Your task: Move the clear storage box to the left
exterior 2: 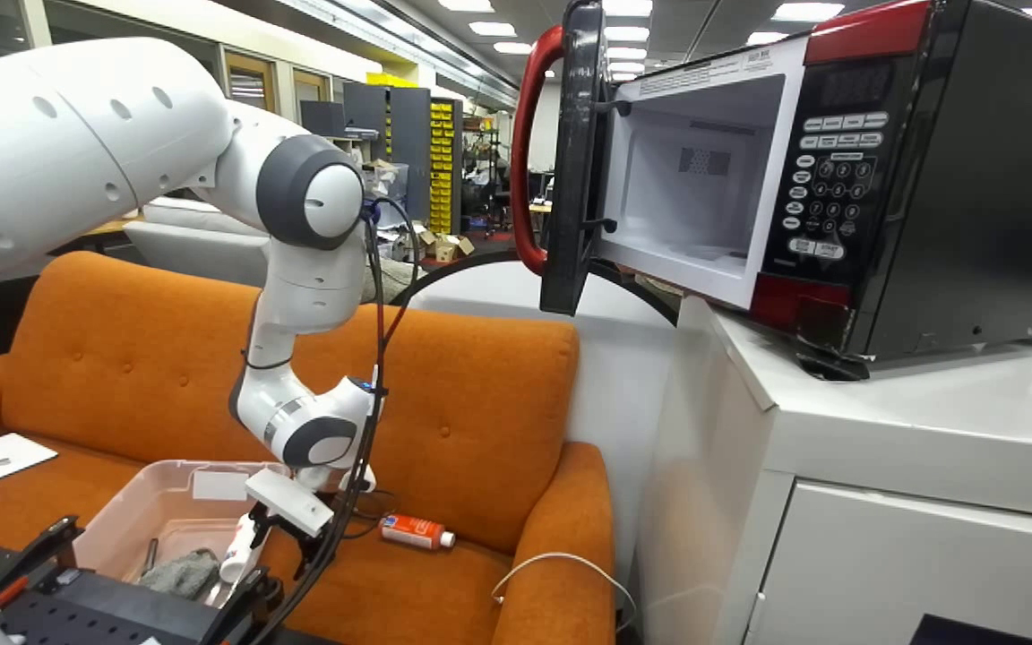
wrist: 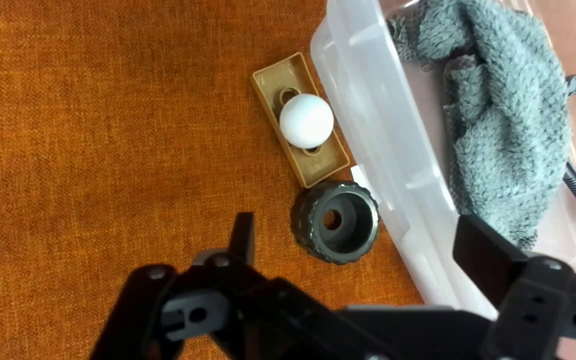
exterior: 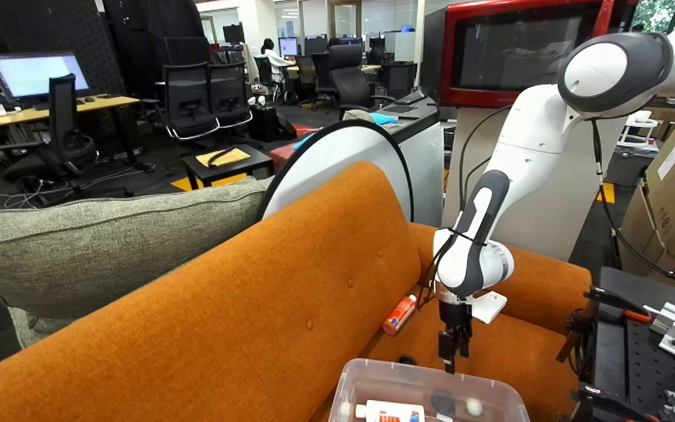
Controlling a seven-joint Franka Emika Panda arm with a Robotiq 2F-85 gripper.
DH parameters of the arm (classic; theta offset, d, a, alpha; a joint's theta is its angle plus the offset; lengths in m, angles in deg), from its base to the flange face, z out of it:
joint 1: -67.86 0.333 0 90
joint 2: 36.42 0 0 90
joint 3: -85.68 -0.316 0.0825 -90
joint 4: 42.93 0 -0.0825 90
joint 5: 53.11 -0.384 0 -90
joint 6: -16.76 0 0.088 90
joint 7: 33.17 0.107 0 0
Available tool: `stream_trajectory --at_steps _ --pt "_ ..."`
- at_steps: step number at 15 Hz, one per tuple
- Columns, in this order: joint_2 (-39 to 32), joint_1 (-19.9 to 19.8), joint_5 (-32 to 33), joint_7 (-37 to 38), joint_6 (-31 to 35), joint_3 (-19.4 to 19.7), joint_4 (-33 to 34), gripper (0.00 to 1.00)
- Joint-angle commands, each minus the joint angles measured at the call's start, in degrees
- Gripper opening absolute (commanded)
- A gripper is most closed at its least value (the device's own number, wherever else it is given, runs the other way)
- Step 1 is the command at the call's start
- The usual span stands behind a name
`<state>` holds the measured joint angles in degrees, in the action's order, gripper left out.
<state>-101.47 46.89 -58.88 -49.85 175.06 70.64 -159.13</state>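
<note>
Hanging near the clear storage box (wrist: 393, 120), the gripper (wrist: 356, 232) gapes wide, contact unclear.

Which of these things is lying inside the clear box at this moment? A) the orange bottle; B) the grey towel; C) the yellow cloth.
B, because the wrist view shows the grey towel within the walls of the clear box.
</note>
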Motion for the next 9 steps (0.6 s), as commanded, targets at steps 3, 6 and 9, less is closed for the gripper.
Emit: stream_trajectory --at_steps 3,6,9 --pt "-1.50 1.21 -0.15 -0.02 -0.61 0.13 1.68 1.00" --pt "-1.23 1.77 0.22 -0.47 -0.51 -0.37 1.33 1.00" --pt "-0.96 2.15 1.02 -1.87 -1.23 -1.51 0.96 1.00"
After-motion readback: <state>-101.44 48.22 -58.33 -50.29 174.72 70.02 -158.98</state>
